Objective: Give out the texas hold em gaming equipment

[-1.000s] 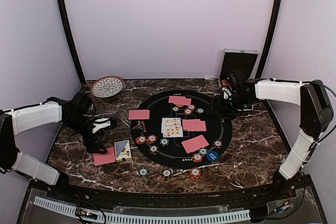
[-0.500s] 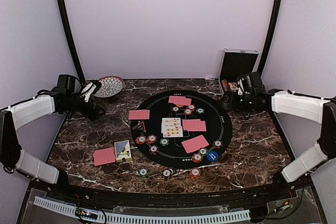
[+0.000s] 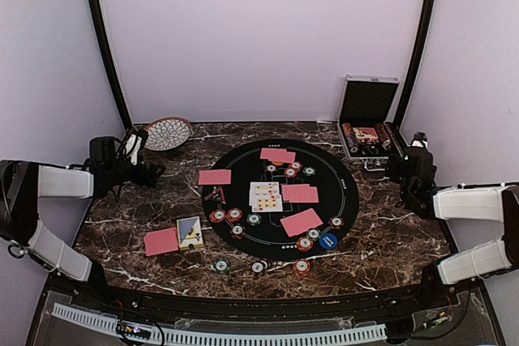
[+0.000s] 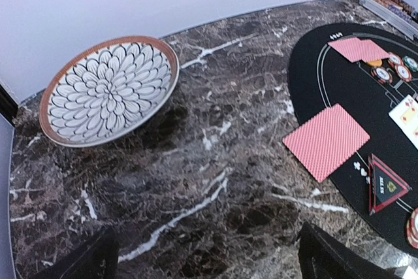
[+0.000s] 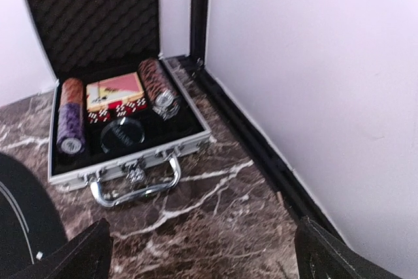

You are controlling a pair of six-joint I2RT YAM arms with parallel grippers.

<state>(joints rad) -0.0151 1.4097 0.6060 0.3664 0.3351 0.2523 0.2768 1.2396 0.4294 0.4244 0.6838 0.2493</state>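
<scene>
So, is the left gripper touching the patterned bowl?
Apart. In the left wrist view, bare table lies between the open left gripper and the bowl.

Marble tbl (image 3: 385,228): mat (image 3: 346,197), bowl (image 3: 166,132), case (image 3: 369,101), cards (image 3: 160,241)

Bright, even, diffuse light, mostly overhead. Patterned bowl (image 4: 108,89) throws a soft shadow to its right on the marble table (image 4: 215,181). Right wrist view soft: poker chips (image 5: 70,119) in the silver case (image 5: 130,161) blurred, white wall (image 5: 313,63) washed out. Top view's black posts (image 3: 104,46) bow at edges.
</scene>
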